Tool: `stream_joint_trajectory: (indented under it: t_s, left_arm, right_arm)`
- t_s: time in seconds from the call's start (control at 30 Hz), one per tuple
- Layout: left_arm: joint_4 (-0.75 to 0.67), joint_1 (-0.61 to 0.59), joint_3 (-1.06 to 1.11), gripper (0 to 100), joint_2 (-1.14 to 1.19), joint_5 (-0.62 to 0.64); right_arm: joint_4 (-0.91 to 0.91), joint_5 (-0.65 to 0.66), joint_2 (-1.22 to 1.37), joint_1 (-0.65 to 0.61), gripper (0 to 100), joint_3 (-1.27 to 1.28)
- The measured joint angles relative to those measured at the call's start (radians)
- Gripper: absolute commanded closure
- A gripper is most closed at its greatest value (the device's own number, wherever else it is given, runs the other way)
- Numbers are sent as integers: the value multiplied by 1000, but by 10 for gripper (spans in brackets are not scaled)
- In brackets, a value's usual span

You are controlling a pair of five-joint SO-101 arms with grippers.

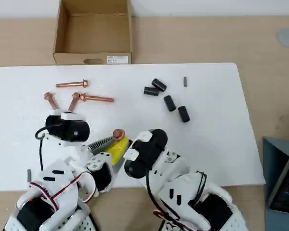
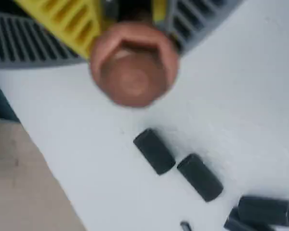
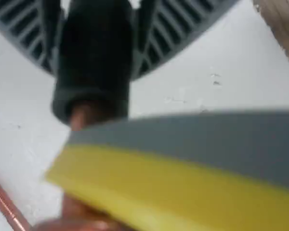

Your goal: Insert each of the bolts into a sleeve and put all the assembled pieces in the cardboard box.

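Above the front of the white sheet (image 1: 216, 144), between the arms: bolt (image 2: 134, 67) clenched in the left pincer (image 1: 114, 142), head facing that wrist's camera, shank running on into the end of a black sleeve (image 3: 91, 91). Sleeve gripped tight in the right pincer (image 3: 93, 43), long axis in line with the bolt's. Farther back, lying flat and in two groups: four loose sleeves (image 1: 169, 103), four loose bolts (image 1: 96, 98). Behind the sheet, on the worktop (image 1: 260, 72), open-topped: the cardboard box (image 1: 60, 33).

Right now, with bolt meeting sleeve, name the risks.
The bolt, shut in the left gripper, seems only just inside the sleeve that the right gripper holds; a slight tilt could jam it or push it out. The left gripper's yellow finger sits close to the sleeve's mouth and may block further insertion.
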Motion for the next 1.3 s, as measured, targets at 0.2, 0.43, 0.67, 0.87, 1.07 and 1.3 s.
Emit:
stream_joint_trajectory:
  t_s: [0.2, 0.43, 0.67, 0.87, 1.07, 1.3]
  left_arm:
    - [61, 2, -2, 761, -2, 0]
    - [63, 2, -2, 774, -2, 0]
    - [63, -28, -60, 869, -2, 0]
    - [63, -141, -137, 999, -3, -94]
    - [63, -282, -164, 999, -3, -160]
    - [129, -532, -84, 999, -3, -198]
  right_arm:
    - [0, 2, 0, 3, 989, 2]
    - [0, 5, 0, 6, 989, 2]
    - [0, 5, 0, 6, 989, 2]
    - [0, 5, 0, 6, 989, 2]
    - [0, 5, 0, 95, 989, 2]
    - [8, 5, 0, 282, 989, -2]
